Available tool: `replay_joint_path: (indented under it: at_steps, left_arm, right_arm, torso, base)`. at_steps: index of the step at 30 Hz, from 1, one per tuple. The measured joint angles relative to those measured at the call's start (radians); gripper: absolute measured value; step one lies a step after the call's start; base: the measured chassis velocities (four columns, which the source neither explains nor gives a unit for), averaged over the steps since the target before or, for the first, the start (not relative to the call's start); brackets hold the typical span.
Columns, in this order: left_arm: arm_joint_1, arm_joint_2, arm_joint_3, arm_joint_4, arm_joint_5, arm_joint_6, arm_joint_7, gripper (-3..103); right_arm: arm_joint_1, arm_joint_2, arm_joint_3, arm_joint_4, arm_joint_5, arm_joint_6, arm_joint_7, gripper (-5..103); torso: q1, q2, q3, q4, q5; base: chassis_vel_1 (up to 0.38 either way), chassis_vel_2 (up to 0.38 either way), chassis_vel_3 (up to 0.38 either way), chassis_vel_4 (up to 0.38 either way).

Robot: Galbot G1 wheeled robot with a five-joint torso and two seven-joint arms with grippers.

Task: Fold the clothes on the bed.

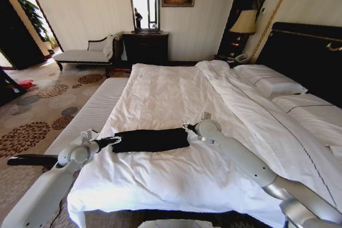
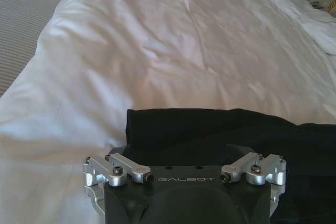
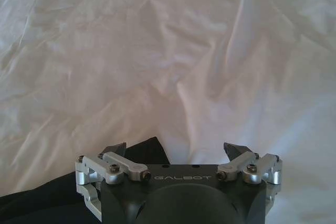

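Note:
The clothes (image 1: 151, 140) are one black garment lying as a long, narrow band across the near part of the bed (image 1: 176, 94), on the white duvet. My left gripper (image 1: 115, 141) is at the band's left end; in the left wrist view it (image 2: 184, 153) hangs open over the black cloth (image 2: 210, 127). My right gripper (image 1: 187, 127) is at the band's right end. In the right wrist view it (image 3: 176, 150) is open, its fingertips (image 3: 116, 148) spread wide, with a corner of the black cloth (image 3: 149, 148) between them and white duvet (image 3: 157, 51) beyond.
Pillows (image 1: 270, 81) and a dark headboard (image 1: 310, 52) are on the right. A striped bench (image 1: 93, 113) runs along the bed's left edge, with patterned carpet (image 1: 37, 116) beyond. A chaise (image 1: 85, 54), dark dresser (image 1: 145, 46) and lamp (image 1: 246, 22) stand at the far wall.

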Motion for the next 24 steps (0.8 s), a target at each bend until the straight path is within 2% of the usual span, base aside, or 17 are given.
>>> replay_joint_path:
  at_steps: [8,12,18,22,24]
  left_arm:
    - [0.022,-0.001,-0.025,-0.018,-0.006,-0.01,0.007,100]
    - [0.016,-0.002,-0.046,-0.003,-0.003,-0.023,-0.012,100]
    - [-0.022,-0.006,-0.16,0.011,-0.102,-0.033,-0.092,100]
    - [-0.042,0.014,-0.265,-0.009,-0.178,-0.03,-0.133,100]
    - [-0.047,0.019,-0.282,-0.012,-0.199,-0.026,-0.142,100]
  right_arm:
    - [-0.013,0.004,0.01,-0.015,-0.009,0.005,-0.019,100]
    - [-0.017,0.024,0.009,-0.015,0.005,0.013,-0.019,100]
    - [-0.021,0.054,0.001,-0.059,0.002,0.007,-0.029,100]
    - [-0.034,0.058,0.042,-0.099,0.049,-0.042,-0.062,100]
    - [-0.042,0.057,0.06,-0.099,0.073,-0.065,-0.067,100]
  torso:
    - [0.0,0.0,0.0,-0.0002,0.0]
    - [0.0,0.0,0.0,0.0001,0.0]
    - [0.0,0.0,0.0,0.0001,-0.0001]
    - [0.0,0.0,0.0,0.0001,0.0003]
    - [0.0,0.0,0.0,0.0,0.0001]
  base:
    - [0.0,0.0,0.0,0.0]
    - [0.0,0.0,0.0,0.0]
    - [0.0,0.0,0.0,0.0]
    - [0.0,0.0,0.0,0.0]
    - [0.0,0.0,0.0,0.0]
